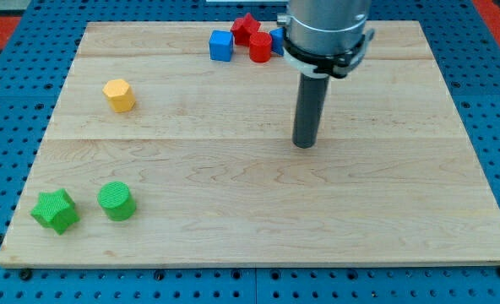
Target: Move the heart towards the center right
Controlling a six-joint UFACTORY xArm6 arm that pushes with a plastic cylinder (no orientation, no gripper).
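Note:
No heart-shaped block shows anywhere in the camera view; the arm's wide body hides part of the board's top edge. My tip [304, 145] rests on the board a little right of its centre, with no block near it. The nearest blocks are a cluster at the view's top: a blue cube [221, 46], a red star [246, 27], a red cylinder [260, 46] and a blue block [277, 40] half hidden behind the arm, its shape unclear.
A yellow hexagon [119, 95] sits at the upper left. A green star [54, 210] and a green cylinder [116, 201] sit at the lower left. The wooden board [360, 236] lies on a blue pegboard surface.

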